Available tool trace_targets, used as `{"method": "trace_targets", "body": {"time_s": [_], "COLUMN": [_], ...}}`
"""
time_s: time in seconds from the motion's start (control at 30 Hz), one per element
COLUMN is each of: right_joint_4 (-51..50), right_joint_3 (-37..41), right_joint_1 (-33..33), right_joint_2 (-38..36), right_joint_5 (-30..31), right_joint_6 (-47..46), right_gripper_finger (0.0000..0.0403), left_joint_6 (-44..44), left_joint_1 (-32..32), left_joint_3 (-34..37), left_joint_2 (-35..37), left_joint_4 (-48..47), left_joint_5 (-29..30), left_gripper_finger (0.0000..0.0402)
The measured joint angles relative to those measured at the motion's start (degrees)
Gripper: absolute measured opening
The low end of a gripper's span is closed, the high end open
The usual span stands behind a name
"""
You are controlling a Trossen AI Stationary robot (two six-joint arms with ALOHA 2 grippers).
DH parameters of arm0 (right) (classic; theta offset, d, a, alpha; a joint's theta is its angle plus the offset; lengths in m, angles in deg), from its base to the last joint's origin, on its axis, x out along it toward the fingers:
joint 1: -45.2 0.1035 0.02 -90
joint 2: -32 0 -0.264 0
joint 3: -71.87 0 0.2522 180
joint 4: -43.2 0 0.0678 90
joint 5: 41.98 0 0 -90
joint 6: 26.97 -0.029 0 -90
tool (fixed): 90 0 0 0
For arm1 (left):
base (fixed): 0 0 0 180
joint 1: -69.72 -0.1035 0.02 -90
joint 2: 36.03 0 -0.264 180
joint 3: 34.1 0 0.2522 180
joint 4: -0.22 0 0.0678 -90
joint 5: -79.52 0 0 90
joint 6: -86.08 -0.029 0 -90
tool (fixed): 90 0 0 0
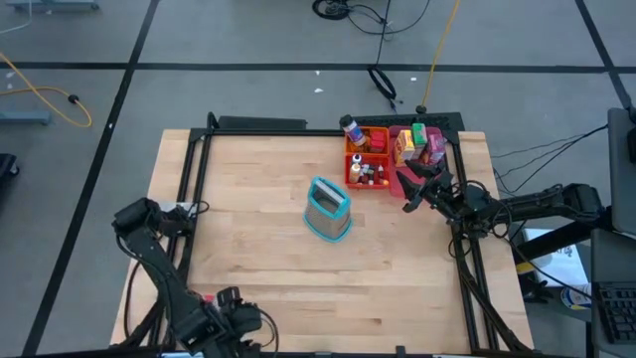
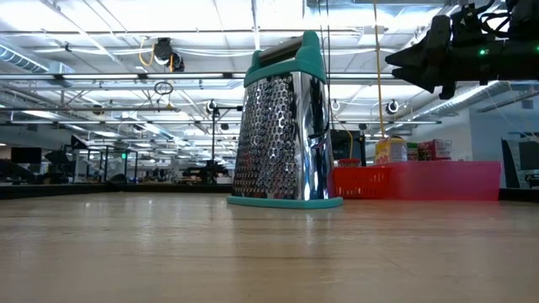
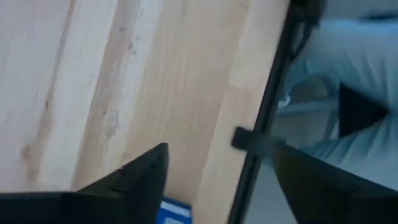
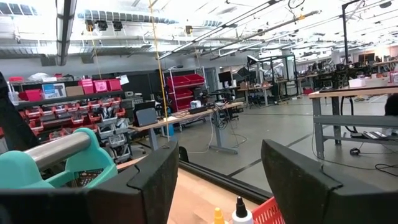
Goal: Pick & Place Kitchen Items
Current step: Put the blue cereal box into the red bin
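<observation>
Two dark arms share the pale wooden table (image 1: 268, 229) in the high view: the right gripper (image 1: 417, 189) hangs with parted, empty fingers just beside the near edge of the pink rectangular tray (image 1: 433, 159) and well clear of the teal-framed steel box grater (image 1: 328, 209) standing mid-table, while the left gripper (image 1: 231, 303) moves, opening, above the table's near edge. The kitchen items lie in the far right corner, small bottles (image 1: 370, 173) in the orange rectangular tray (image 1: 355, 165), a larger bottle (image 1: 350, 127) at its far corner, and yellow, red and green boxes (image 1: 417, 141) in the pink one. Low view: the right gripper (image 2: 421, 55) hovers high above the pink tray (image 2: 455, 181), the grater (image 2: 282, 126) upright to one side; a hasty descent could, I judge, clip the tray wall and shove both trays, which stand touching. Left wrist view: the left fingers (image 3: 134, 180) stand apart over bare planks near the black table frame (image 3: 264, 124), a blue object (image 3: 174, 211) peeping between them at the frame's edge, too little shown to name or to call gripped; it may slip out. Right wrist view: the right fingers (image 4: 143, 183) stand wide with nothing between them, the grater's teal handle (image 4: 68, 162) close on one side and two bottle tops (image 4: 239, 211) ahead; a swing toward the grater could topple it, and crowded bottles invite pinching two at once.
</observation>
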Motion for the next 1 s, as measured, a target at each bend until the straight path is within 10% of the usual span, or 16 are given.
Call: {"method": "trace_targets", "body": {"time_s": [0.37, 1.0], "right_joint_4": [-0.07, -0.23], "right_joint_3": [0.01, 0.00], "right_joint_1": [0.00, -0.02], "right_joint_2": [0.00, 0.00], "right_joint_5": [0.00, 0.20], "right_joint_6": [0.03, 0.04], "right_gripper_finger": [0.0217, 0.0214], "left_joint_6": [-13.71, -7.37], "left_joint_1": [5.46, 9.66], "left_joint_3": [0.00, 0.43], "left_joint_2": [0.00, -0.18], "left_joint_4": [-1.06, -9.34], "left_joint_5": [-0.19, 0.58], "left_gripper_finger": [0.0395, 0.0379]}}
